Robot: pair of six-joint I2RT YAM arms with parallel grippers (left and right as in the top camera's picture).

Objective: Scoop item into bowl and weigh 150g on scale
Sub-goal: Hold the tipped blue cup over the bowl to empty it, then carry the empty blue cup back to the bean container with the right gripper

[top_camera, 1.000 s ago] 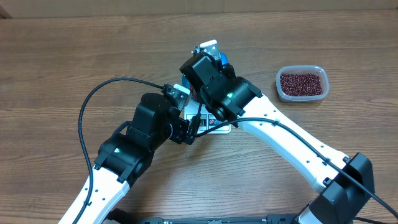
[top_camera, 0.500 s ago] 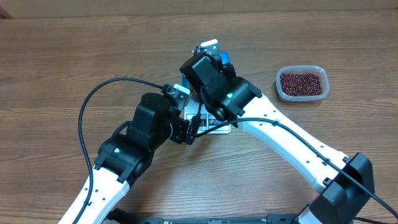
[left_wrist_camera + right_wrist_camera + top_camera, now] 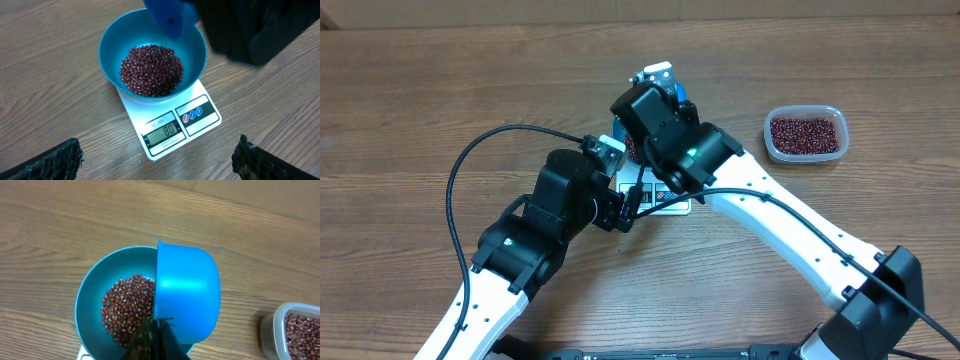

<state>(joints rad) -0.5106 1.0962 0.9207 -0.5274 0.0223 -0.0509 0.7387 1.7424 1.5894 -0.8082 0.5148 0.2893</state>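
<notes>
The blue bowl (image 3: pixel 112 47) stands on the white scale (image 3: pixel 200 97), whose display shows 80. A heap of red-brown beans (image 3: pixel 151 70) fills the bowl's bottom. My right gripper (image 3: pixel 157 322) is shut on the handle of a small blue scoop (image 3: pixel 187 295), which is tipped on its side above the bowl's right half (image 3: pixel 87 295), its mouth towards the beans (image 3: pixel 127 307). My left gripper (image 3: pixel 157 165) is open on the near side of the scale with nothing between its fingers (image 3: pixel 52 162). In the overhead view both arms hide most of the bowl and scale.
A clear plastic tub (image 3: pixel 805 134) holding more beans sits on the wooden table to the right of the scale, and its corner shows in the right wrist view (image 3: pixel 295 330). A black cable (image 3: pixel 470 160) loops left of the left arm.
</notes>
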